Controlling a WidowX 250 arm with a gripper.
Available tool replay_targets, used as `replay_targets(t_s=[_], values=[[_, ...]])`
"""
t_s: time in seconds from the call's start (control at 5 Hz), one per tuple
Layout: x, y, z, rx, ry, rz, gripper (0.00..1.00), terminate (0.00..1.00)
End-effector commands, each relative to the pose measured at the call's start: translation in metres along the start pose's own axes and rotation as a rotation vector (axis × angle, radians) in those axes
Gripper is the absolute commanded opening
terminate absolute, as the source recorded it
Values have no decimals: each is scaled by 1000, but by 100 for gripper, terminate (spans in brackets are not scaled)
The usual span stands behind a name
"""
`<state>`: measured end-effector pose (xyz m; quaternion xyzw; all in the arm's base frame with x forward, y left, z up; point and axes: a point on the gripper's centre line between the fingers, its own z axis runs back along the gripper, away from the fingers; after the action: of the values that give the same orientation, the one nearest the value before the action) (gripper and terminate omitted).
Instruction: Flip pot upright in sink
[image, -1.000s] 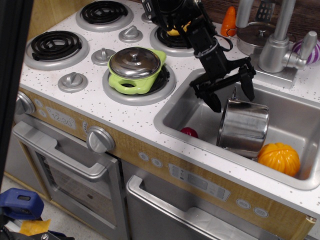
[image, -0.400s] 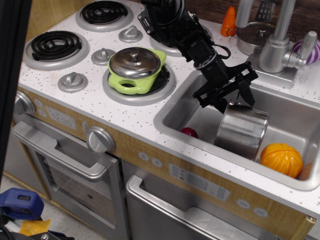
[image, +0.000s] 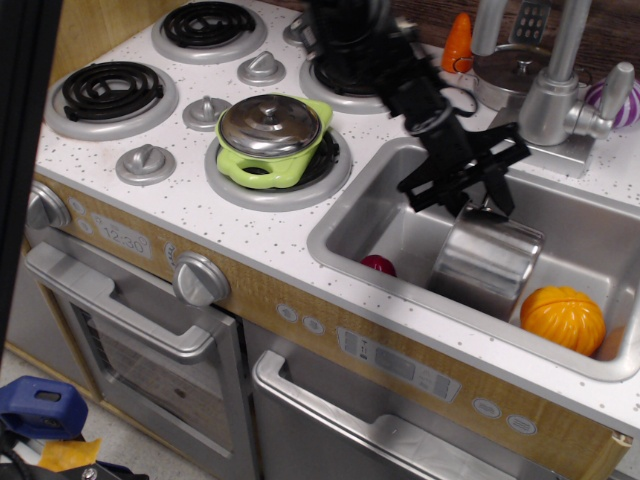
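Note:
The shiny steel pot (image: 487, 258) lies tilted in the sink (image: 395, 232), its upper edge leaning toward the back wall. My black gripper (image: 476, 203) reaches down from the upper left and hangs right over the pot's upper edge. Its two fingers (image: 499, 192) are spread apart, one on each side of that edge. The fingertips are partly hidden against the pot, so I cannot tell whether they touch it.
An orange ball-shaped toy (image: 562, 318) lies in the sink right of the pot, and a small red object (image: 378, 265) lies to its left. A lime-green pot with a steel lid (image: 271, 137) stands on the near burner. The faucet (image: 556, 92) rises behind the sink.
The gripper has moved a little right and down onto the pot's upper edge. The pot has shifted slightly. The orange toy has moved slightly to the right.

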<state>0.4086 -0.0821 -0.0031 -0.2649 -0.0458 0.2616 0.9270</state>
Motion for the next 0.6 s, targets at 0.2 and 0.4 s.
replay_targets(t_s=[0.2, 0.4], values=[[7, -44, 17, 273, -343, -202, 0, 0], [15, -42, 21, 285, -361, -228, 0, 0]])
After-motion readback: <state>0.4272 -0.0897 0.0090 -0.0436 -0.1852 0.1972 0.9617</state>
